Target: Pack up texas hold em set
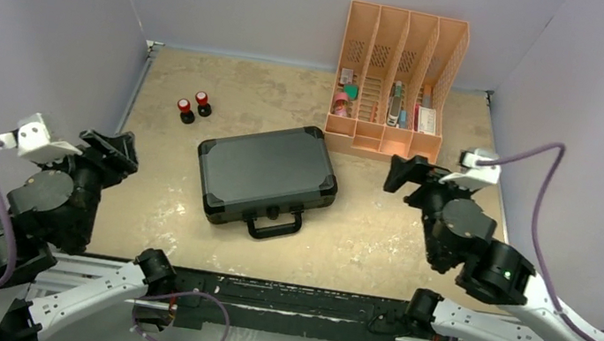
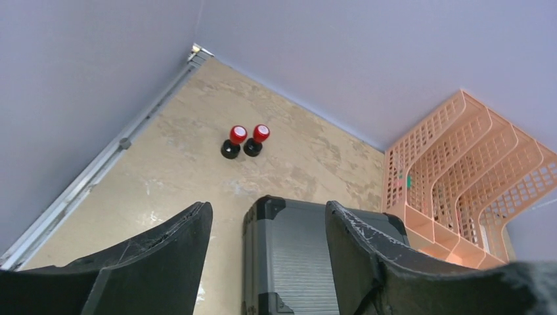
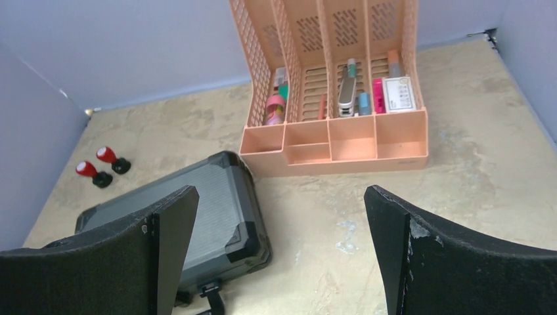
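The black briefcase (image 1: 267, 174) of the texas hold em set lies shut in the middle of the table, its handle (image 1: 275, 223) toward the arms. It shows too in the left wrist view as the briefcase (image 2: 295, 262) and in the right wrist view as the briefcase (image 3: 210, 203). No chips, cards or dealer buttons show. My left gripper (image 1: 110, 148) hangs left of the case, open and empty, and appears in its own view as the left gripper (image 2: 269, 226). My right gripper (image 1: 405, 172) is right of the case, wide open and empty, seen also as the right gripper (image 3: 282, 216).
An orange slotted organizer (image 1: 395, 85) with small stationery stands at the back right, just behind the case. Two red-topped black cylinders (image 1: 193, 106) stand at the back left. Grey walls close in the table on three sides.
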Controlling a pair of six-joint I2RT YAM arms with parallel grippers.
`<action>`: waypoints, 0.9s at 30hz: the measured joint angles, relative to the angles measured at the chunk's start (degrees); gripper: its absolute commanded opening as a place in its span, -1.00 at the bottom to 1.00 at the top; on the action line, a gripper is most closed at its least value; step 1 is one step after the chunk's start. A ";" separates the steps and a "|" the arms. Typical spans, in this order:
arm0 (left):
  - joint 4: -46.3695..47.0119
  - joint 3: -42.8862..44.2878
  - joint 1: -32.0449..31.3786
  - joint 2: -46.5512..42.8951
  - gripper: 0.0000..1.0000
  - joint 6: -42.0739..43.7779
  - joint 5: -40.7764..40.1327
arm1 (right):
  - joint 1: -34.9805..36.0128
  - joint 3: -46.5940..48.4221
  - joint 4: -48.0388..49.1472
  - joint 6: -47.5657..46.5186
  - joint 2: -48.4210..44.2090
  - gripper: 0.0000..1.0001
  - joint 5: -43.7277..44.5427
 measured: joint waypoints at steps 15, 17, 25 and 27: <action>-4.70 2.73 0.00 -2.84 0.47 0.07 -2.82 | -0.04 1.36 -4.37 1.09 -6.25 0.99 4.24; -4.68 2.71 0.00 -2.84 0.47 0.09 -2.80 | -0.04 1.33 -4.44 1.36 -6.29 0.99 4.17; -4.42 1.42 0.00 -2.80 0.47 0.09 -2.29 | -0.04 0.61 -4.37 2.08 -6.36 0.99 3.67; -4.42 0.94 0.00 -2.80 0.48 0.09 -1.92 | -0.04 -0.17 -4.15 2.03 -6.34 0.99 3.45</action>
